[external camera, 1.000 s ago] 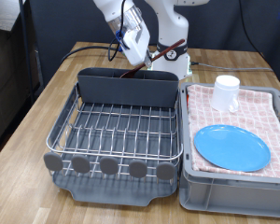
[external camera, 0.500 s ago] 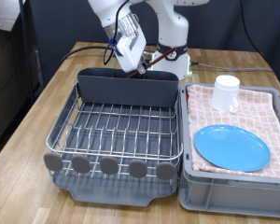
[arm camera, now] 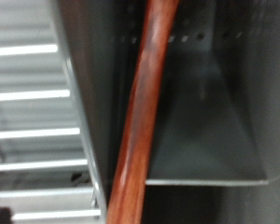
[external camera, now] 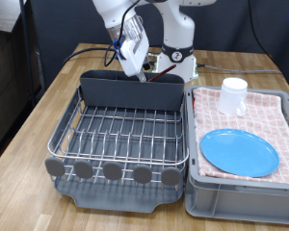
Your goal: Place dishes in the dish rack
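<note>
My gripper (external camera: 141, 67) hangs over the tall grey cutlery trough (external camera: 130, 93) at the back of the silver wire dish rack (external camera: 120, 135). It is partly open at the reddish-brown wooden spoon (arm camera: 140, 112), which slants from the fingertips down into the trough; a short dark piece of it shows in the exterior view (external camera: 145, 76). The fingers themselves do not show in the wrist view. The white mug (external camera: 234, 94) and the light-blue plate (external camera: 239, 151) lie in the crate at the exterior view's right. The rack's wire grid holds no dishes.
The grey plastic crate (external camera: 222, 200) lined with pink checked cloth (external camera: 279, 120) stands right beside the rack. The robot's base and black cables (external camera: 87, 48) sit behind the trough. The wooden table (external camera: 29, 125) runs along the exterior view's left.
My gripper has shifted slightly toward the exterior view's left and tilted over the trough, with the spoon's lower end staying in the trough. Mug and plate have not moved.
</note>
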Controlling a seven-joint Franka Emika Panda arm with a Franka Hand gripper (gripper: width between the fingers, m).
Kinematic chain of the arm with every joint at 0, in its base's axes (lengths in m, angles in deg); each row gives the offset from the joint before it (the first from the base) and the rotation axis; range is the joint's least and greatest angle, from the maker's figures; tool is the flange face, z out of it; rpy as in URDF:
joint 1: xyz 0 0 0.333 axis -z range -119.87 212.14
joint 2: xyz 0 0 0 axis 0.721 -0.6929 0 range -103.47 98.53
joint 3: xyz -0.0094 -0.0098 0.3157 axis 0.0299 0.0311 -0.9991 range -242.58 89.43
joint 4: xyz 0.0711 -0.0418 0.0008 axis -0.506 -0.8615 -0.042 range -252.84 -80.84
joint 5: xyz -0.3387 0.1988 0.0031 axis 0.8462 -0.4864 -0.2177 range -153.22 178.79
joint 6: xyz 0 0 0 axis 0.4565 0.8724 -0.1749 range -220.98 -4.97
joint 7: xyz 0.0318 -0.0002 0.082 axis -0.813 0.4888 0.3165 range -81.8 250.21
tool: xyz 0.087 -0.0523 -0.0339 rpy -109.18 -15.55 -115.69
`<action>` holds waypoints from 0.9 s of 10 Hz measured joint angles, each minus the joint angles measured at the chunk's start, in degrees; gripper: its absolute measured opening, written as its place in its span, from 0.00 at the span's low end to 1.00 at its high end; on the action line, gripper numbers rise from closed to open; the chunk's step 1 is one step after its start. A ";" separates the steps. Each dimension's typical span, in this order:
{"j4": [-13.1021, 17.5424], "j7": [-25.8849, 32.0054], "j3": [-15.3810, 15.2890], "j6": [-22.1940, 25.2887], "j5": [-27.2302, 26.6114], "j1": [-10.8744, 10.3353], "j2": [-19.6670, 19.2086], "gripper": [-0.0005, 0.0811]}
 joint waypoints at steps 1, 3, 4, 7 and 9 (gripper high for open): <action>0.11 -4.43 -2.00 -0.54 3.99 0.75 0.01 0.89; 0.52 -13.75 -6.53 -1.48 11.23 2.21 0.33 0.98; 0.78 -18.44 -8.91 -1.51 14.60 2.92 0.75 0.98; 1.93 -27.29 -14.27 -0.61 20.20 3.62 2.64 0.99; 3.16 -28.89 -16.46 1.41 21.00 3.61 4.63 0.99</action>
